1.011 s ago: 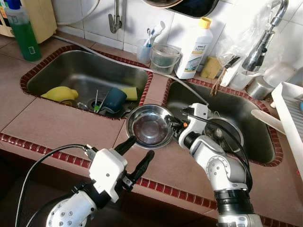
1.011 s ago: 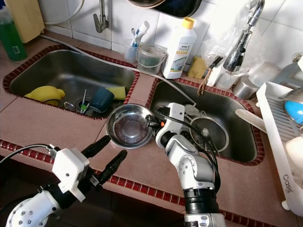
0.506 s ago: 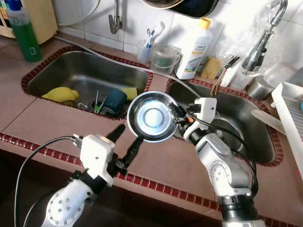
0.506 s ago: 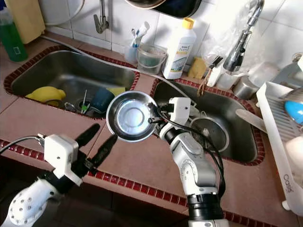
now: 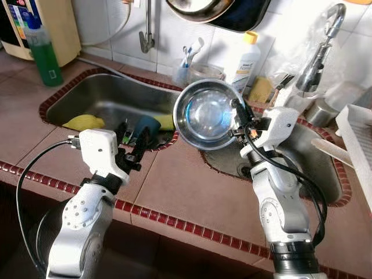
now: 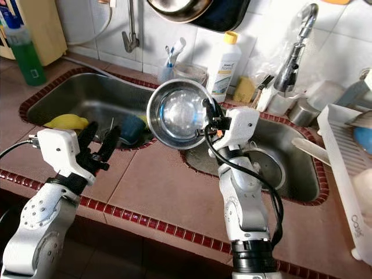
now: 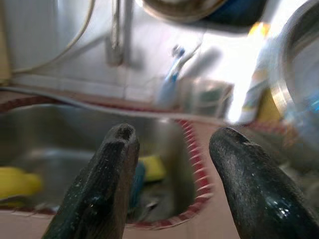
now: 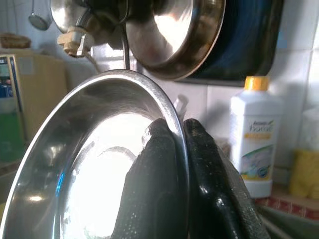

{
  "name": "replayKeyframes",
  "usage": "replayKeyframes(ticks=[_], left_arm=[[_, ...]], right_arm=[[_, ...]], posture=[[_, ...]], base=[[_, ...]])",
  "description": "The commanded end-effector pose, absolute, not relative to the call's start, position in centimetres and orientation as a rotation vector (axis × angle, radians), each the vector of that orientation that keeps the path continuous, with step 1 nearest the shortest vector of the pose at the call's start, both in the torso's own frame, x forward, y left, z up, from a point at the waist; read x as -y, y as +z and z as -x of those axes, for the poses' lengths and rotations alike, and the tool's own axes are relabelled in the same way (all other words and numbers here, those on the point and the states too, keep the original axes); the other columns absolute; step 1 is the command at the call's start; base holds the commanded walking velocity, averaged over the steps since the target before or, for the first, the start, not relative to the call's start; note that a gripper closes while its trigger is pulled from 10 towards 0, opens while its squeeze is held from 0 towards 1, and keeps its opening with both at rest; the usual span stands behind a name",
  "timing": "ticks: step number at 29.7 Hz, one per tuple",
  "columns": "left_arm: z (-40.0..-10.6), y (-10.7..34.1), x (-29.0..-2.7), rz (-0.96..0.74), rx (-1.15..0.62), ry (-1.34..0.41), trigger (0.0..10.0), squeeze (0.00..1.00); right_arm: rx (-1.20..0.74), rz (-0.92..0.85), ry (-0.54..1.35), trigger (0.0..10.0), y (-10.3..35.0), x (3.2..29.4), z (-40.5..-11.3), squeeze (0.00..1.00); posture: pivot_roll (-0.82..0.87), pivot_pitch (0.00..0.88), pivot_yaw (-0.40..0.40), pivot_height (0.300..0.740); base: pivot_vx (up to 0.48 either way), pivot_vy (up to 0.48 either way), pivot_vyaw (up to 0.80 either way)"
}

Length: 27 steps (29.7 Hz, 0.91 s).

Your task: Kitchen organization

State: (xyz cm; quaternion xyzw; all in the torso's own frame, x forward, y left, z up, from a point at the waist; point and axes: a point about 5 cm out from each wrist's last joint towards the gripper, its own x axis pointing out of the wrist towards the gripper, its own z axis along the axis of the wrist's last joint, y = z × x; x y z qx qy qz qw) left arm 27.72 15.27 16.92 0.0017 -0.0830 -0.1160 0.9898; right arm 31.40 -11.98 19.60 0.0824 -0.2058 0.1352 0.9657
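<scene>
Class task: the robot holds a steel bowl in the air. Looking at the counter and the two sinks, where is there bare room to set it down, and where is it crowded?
Free: the brown tiled counter in front of both sinks. The right gripper pinches the steel bowl above it. Crowded: the left sink, with a blue cup and yellow sponges, and the back ledge around the white bottle.

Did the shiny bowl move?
Yes. The right gripper lifted the steel bowl off the counter between the sinks; it now hangs tilted high, near the white bottle.
</scene>
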Motion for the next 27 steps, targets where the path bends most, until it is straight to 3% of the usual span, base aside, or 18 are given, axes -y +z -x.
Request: replayKeyframes(ticks=[1,15,27], left_arm=[[-28.5,16.9,-15.5,-0.026,0.171,-0.205,10.0,0.0],[-31.6,18.7,-14.6,-0.03,0.259,-0.204,10.0,0.0],[-31.2,17.0,-13.7,0.032,0.177,-0.257,10.0,0.0]], right_arm=[[0.441,-0.126,0.236,10.0,19.3,12.3,-31.1,0.0],[0.501,-0.097,0.162,10.0,19.0,12.1,-31.4,0.0],[0.503,-0.075,0.175,10.0,18.3,11.1,-30.8,0.0]], posture=[[-0.09,0.0,-0.103,0.732],[-0.1,0.0,-0.104,0.732],[-0.12,0.0,-0.062,0.732]], base=[[0.0,0.0,0.0],[0.0,0.0,0.0],[0.0,0.0,0.0]])
